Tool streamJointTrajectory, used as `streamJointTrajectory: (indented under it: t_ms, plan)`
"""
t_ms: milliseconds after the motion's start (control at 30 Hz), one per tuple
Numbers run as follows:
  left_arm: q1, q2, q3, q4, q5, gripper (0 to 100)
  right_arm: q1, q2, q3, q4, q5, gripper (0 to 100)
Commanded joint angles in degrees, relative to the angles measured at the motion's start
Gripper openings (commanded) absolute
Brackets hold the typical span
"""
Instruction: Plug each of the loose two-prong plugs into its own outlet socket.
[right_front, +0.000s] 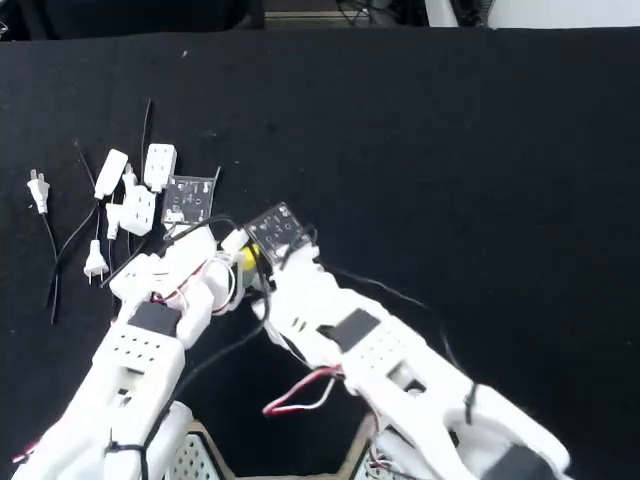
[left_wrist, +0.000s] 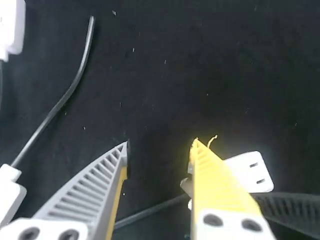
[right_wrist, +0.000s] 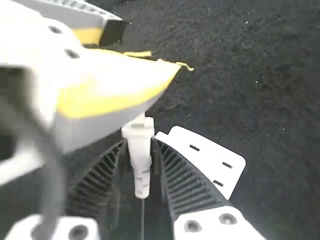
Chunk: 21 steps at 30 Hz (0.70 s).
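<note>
Both arms white plastic, boxy: L arm (right_front: 150, 335), R arm (right_front: 375, 350). L fingers (left_wrist: 95, 192) ribbed, one grey, one yellow; R fingers (right_wrist: 185, 192) ribbed, dark. Screws (left_wrist: 212, 220) at finger bases. Red/white wires (right_front: 300, 398), black cable (right_front: 228, 352) behind fingers.

Matt black cloth table (right_front: 450, 150), speckled.

L pincer (left_wrist: 160, 145) spread over black table (left_wrist: 210, 60), white socket (left_wrist: 252, 172) just beside.
</note>
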Motion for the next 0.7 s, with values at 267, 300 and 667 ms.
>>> streamJointTrajectory:
  t_ms: [267, 300, 667]
  plan:
    - [0.84, 7.21, -4.62, -0.97, -0.62, 20, -0.35, -24.84, 9.54, -1.05, 3.78, 1.1]
    - [0.84, 7.21, -4.62, -0.97, -0.62, 20, -0.35, -25.71, 10.07, -1.05, 3.78, 1.1]
    - [1.27, 7.21, -4.53, -0.97, -0.62, 20, 3.52, -24.04, 10.24, -3.69, 3.69, 1.1]
